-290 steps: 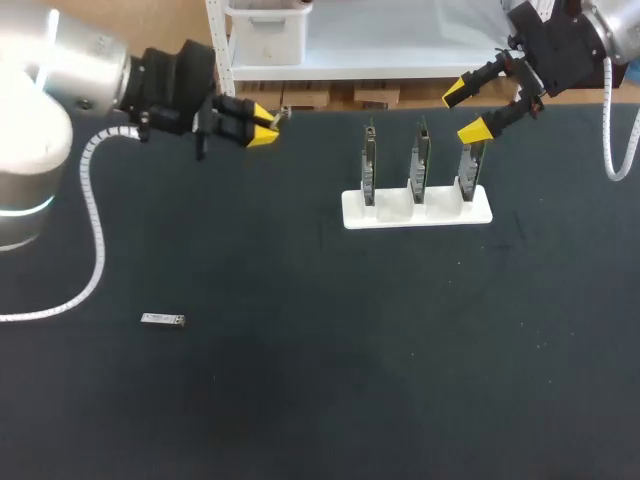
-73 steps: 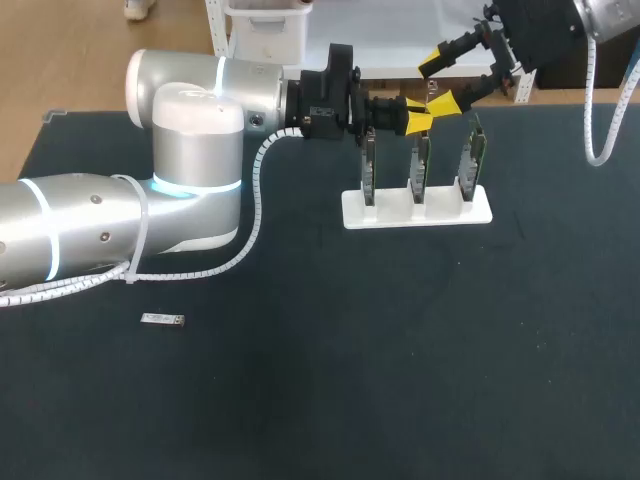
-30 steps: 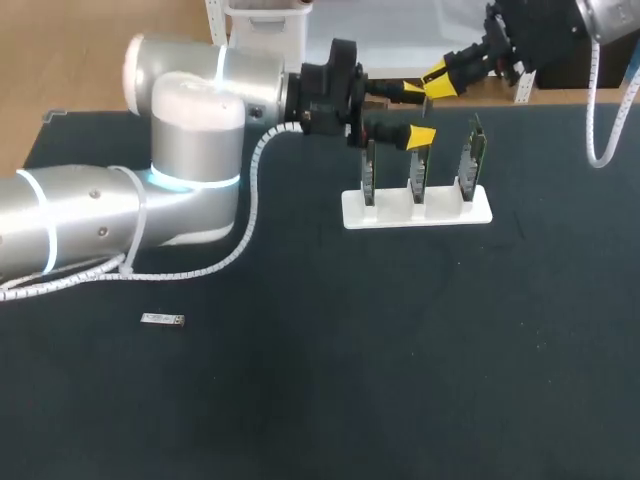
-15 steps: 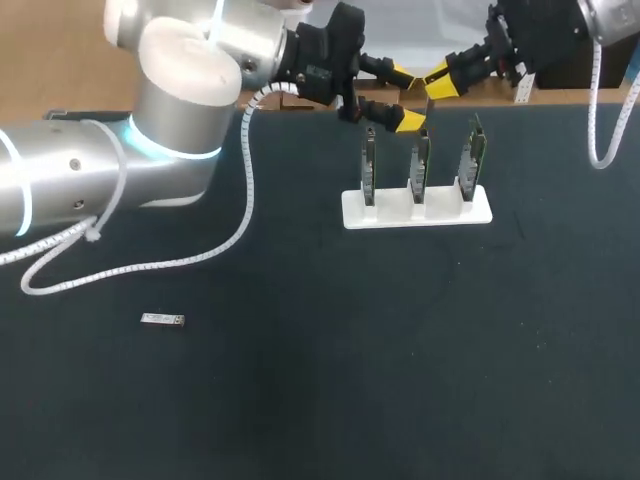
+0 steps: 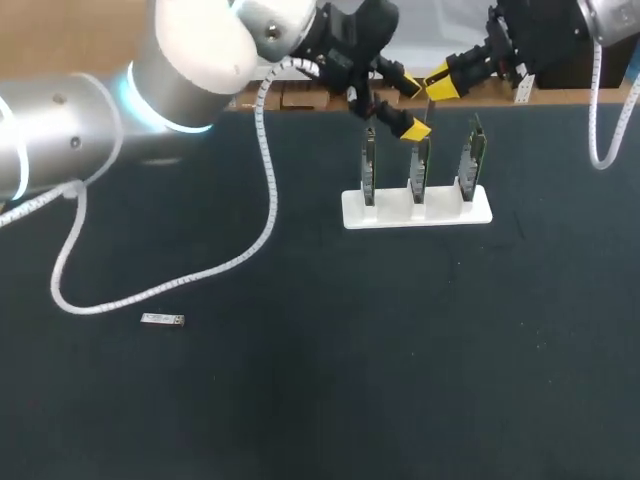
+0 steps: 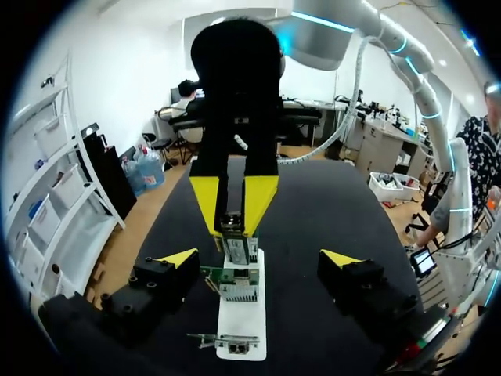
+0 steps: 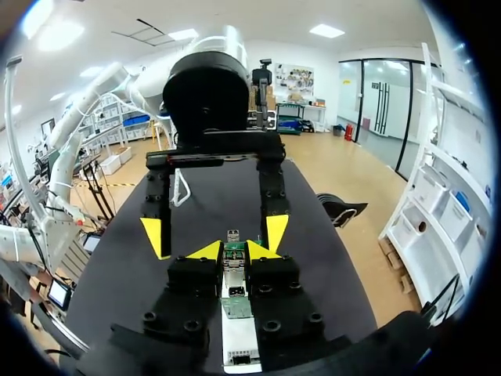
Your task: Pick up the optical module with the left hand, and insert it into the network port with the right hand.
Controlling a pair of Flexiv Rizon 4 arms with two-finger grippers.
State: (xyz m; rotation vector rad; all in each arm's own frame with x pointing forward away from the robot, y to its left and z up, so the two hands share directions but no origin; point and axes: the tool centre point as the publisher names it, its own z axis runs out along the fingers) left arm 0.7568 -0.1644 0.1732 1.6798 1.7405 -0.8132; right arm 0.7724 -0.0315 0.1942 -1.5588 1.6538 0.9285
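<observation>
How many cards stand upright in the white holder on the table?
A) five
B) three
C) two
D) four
B: the head view shows three cards standing upright side by side in the white holder.

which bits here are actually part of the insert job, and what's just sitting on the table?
In the job:
- optical module, between the fingers of the right gripper
- white stand with three upright port cards
- left gripper, open, over the cards

Lying about:
- small silver module on the table, apart from both arms
</observation>
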